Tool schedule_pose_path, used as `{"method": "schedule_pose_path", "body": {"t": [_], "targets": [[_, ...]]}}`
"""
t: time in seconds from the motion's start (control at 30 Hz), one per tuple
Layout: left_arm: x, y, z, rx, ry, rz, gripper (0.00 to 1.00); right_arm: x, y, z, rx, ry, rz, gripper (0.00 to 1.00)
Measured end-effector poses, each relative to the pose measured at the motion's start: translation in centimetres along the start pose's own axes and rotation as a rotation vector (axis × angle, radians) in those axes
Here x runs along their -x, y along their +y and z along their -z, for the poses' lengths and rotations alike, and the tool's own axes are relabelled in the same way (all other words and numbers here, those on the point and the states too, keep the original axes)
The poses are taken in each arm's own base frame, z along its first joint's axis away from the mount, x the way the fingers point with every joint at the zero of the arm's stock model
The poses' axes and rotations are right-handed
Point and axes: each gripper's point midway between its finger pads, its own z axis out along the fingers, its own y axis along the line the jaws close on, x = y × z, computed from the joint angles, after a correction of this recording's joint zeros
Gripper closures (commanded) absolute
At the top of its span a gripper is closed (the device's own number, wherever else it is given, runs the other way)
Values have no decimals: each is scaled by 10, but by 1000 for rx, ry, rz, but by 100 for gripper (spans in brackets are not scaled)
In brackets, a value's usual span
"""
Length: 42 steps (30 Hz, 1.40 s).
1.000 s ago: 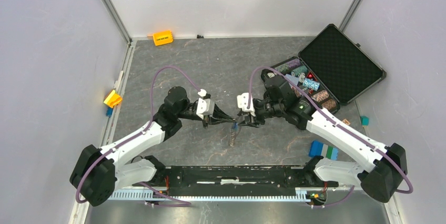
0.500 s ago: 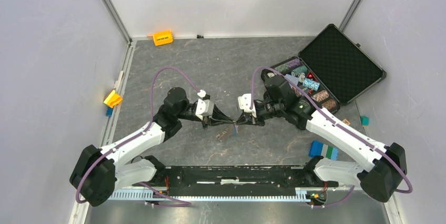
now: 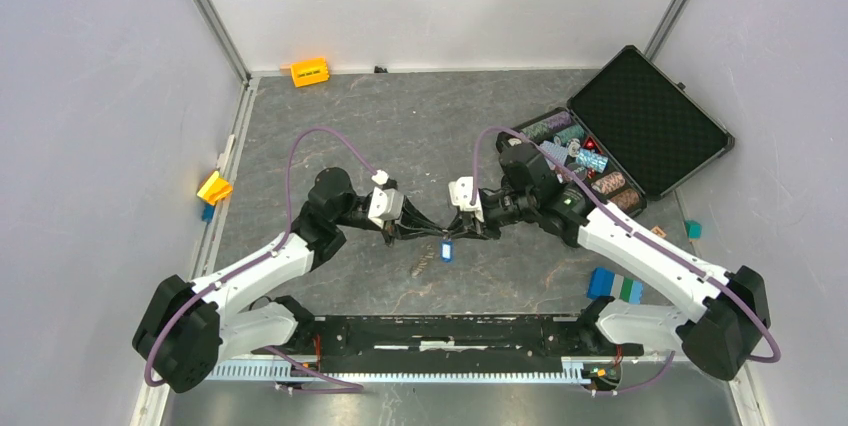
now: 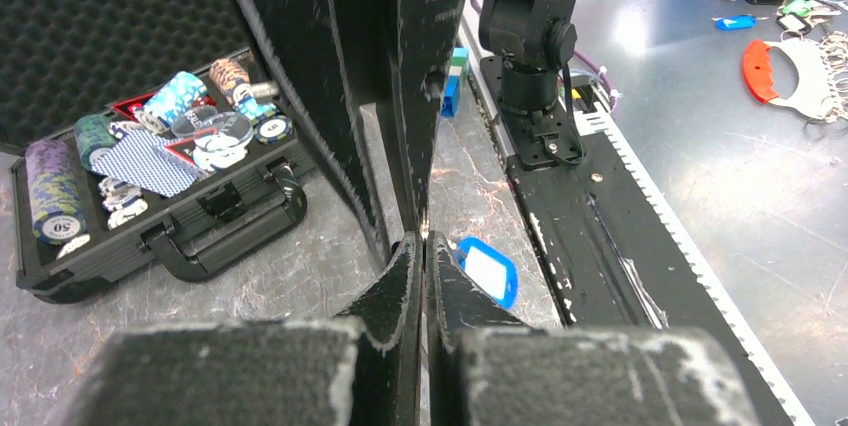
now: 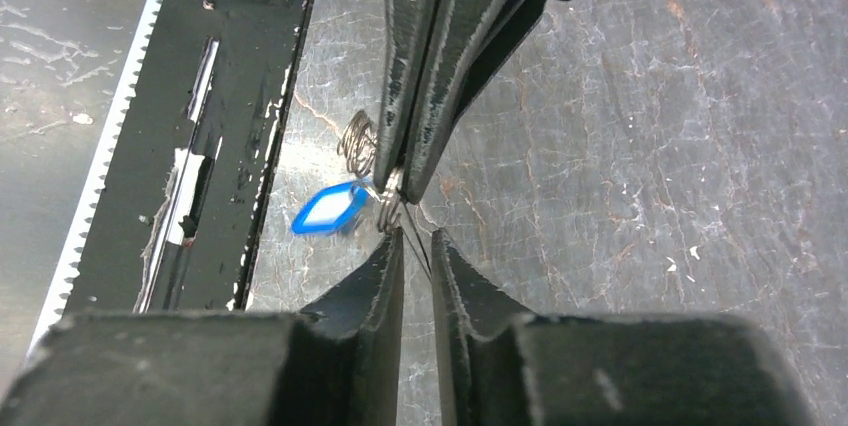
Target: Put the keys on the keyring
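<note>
left gripper [image 4: 421, 249] is clamping tight, tips meeting the right gripper [image 4: 404, 229]; blue tag [image 4: 487, 272] showing just beside, chip case [image 4: 100, 248] at left.

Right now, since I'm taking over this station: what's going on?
Above the middle of the table, the left gripper is shut on a keyring with a blue key tag dangling. The right gripper faces it tip-to-tip, jaws nearly closed; its grip is unclear. A small metal bundle, a string of linked rings, hangs from the grippers' tips.

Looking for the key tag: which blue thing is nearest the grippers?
The small blue tag with a white label, just below where the left gripper and right gripper meet. The blue block lies off by the right arm's base.
</note>
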Motion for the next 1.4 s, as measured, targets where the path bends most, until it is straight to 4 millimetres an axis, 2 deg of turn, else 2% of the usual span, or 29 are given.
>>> {"method": "schedule_pose_path", "body": {"t": [0.23, 0.47, 0.67, 0.8, 1.1, 1.4], "targets": [[8, 1, -1, 1, -24, -18, 98, -13, -5, -7, -4, 38, -50, 59], [3, 5, 1, 31, -18, -13, 98, -10, -9, 6, -70, 38, -12, 51], [1, 12, 3, 68, -11, -9, 98, 3, -16, 25, -139, 10, 43, 56], [-1, 13, 3, 78, -5, 0, 98, 9, -15, 30, -143, -11, 60, 60], [-2, 14, 3, 85, -1, 7, 98, 5, -7, 21, -67, -31, 28, 62], [-2, 14, 3, 85, -1, 5, 98, 0, -1, 11, 6, -49, -19, 68]]}}
